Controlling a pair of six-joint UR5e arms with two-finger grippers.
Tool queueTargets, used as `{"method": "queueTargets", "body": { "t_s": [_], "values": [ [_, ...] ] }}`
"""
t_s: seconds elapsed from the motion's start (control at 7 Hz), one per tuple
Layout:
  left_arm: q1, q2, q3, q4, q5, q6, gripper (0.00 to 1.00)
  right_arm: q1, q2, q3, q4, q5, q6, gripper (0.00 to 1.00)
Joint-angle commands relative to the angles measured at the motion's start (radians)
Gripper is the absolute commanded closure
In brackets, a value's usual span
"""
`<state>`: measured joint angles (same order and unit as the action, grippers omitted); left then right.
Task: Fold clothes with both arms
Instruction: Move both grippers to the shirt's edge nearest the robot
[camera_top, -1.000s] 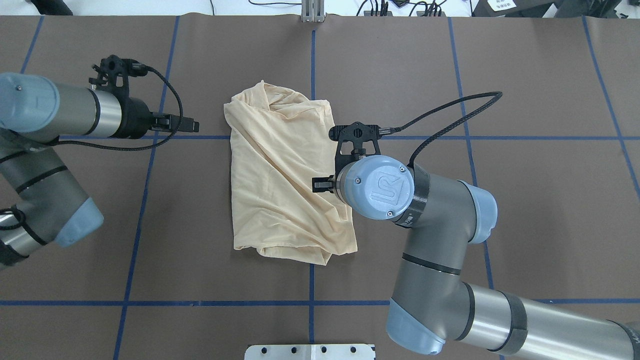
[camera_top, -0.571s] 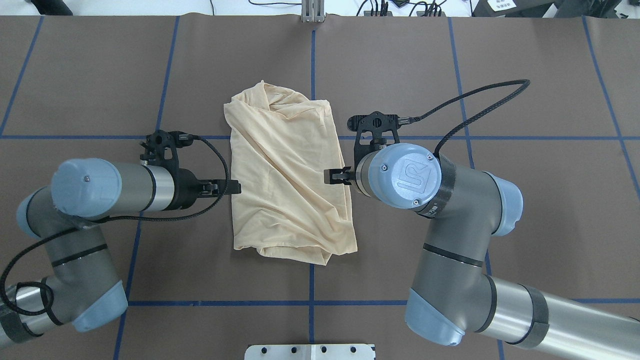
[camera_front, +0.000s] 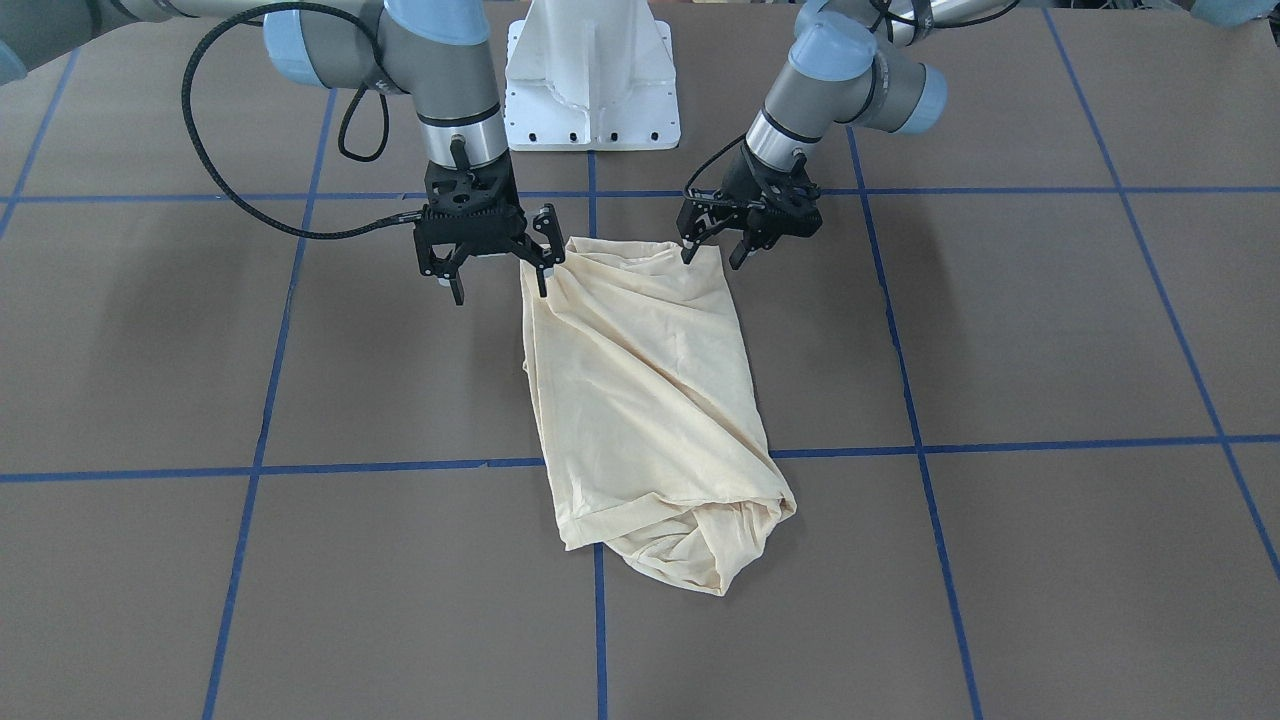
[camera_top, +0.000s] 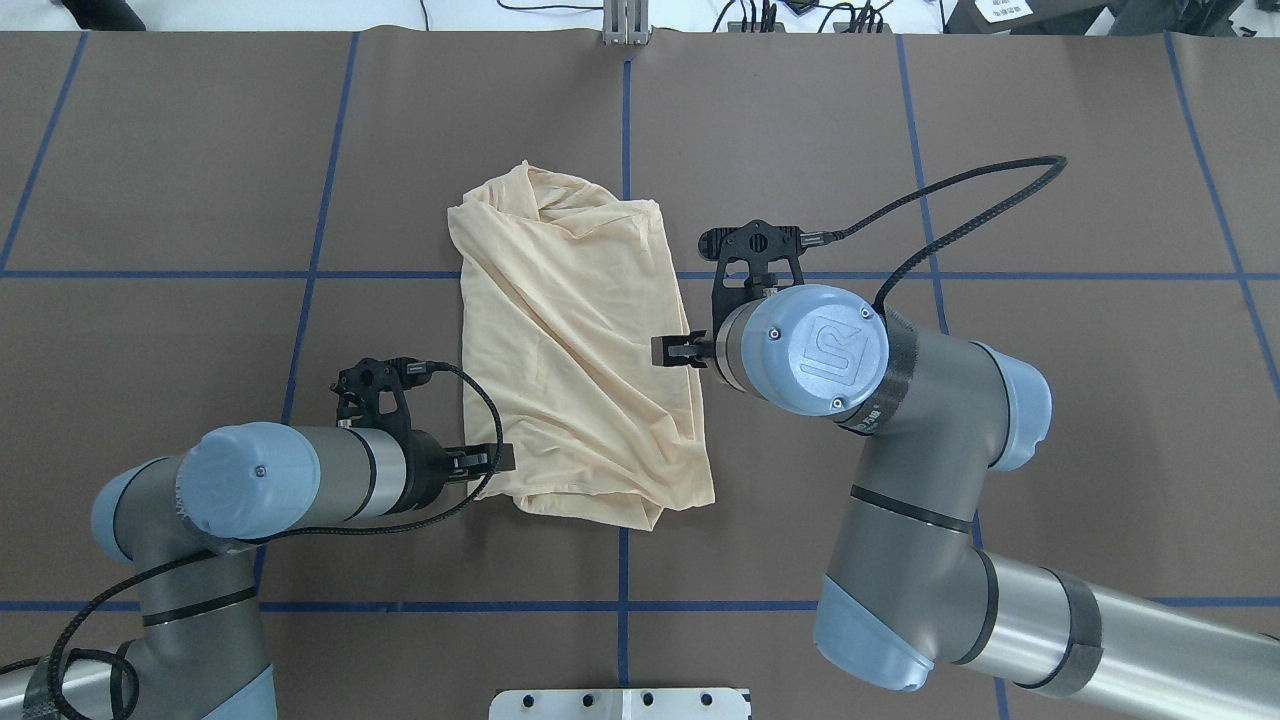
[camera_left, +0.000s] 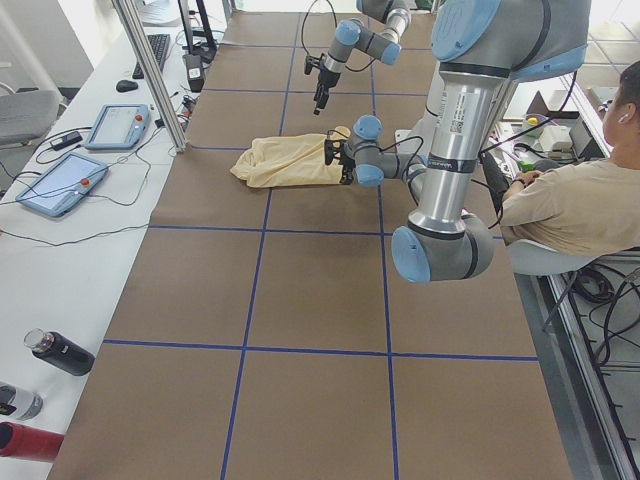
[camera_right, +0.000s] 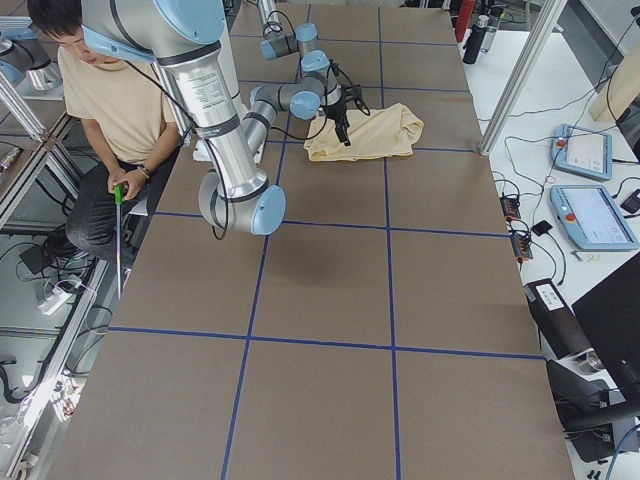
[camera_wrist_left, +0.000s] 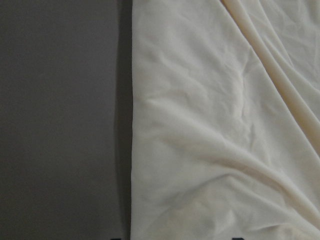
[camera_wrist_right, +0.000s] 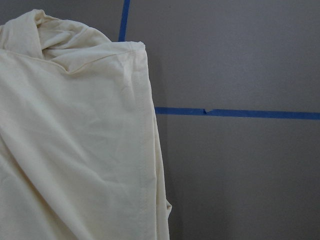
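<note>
The pale cream shirt (camera_top: 570, 350) lies folded into a long crumpled strip on the brown table; its print, collar and tag are hidden. It also shows in the front view (camera_front: 640, 390), in the left wrist view (camera_wrist_left: 215, 125) and in the right wrist view (camera_wrist_right: 75, 150). My left gripper (camera_top: 495, 460) is open and empty at the shirt's near left corner; in the front view (camera_front: 714, 252) its fingers hang over the cloth's edge. My right gripper (camera_top: 668, 351) is open and empty over the middle of the shirt's right edge, and it also shows in the front view (camera_front: 500, 285).
The white pedestal base (camera_front: 590, 80) stands at the table's robot side. Blue tape lines (camera_top: 625, 120) cross the brown table cover. A seated person (camera_left: 580, 200) is beside the table; tablets (camera_left: 60, 180) and bottles (camera_left: 60, 352) lie on the side bench.
My left arm has swung from the table's far left in to the shirt's near left corner. My right gripper has shifted slightly right to the shirt's edge. The shirt has not moved.
</note>
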<state>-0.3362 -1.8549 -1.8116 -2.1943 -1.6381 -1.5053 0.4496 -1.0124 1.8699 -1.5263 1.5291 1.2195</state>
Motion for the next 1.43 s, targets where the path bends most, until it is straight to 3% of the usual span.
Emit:
{"method": "queueTargets", "body": {
  "t_s": [0.0, 0.14, 0.43, 0.57, 0.86, 1.29],
  "values": [
    [0.011, -0.001, 0.006, 0.002, 0.001, -0.006, 0.23, 0.001, -0.002, 0.000, 0.000, -0.003, 0.000, 0.00],
    [0.011, -0.004, 0.006, 0.002, 0.001, -0.007, 0.32, 0.000, -0.002, 0.000, 0.000, -0.003, 0.000, 0.00],
    [0.011, -0.003, 0.006, 0.002, 0.001, -0.007, 0.97, -0.002, -0.002, -0.001, 0.000, -0.003, 0.005, 0.00],
    [0.009, -0.001, 0.003, 0.002, 0.001, -0.007, 1.00, -0.008, 0.000, -0.008, 0.000, -0.006, 0.023, 0.00],
    [0.009, -0.003, -0.006, 0.002, 0.000, -0.007, 1.00, -0.066, 0.001, -0.009, 0.000, -0.015, 0.235, 0.03],
    [0.009, -0.006, -0.009, 0.002, 0.000, -0.007, 1.00, -0.202, 0.008, -0.055, 0.000, -0.136, 0.506, 0.09]
  ]
}}
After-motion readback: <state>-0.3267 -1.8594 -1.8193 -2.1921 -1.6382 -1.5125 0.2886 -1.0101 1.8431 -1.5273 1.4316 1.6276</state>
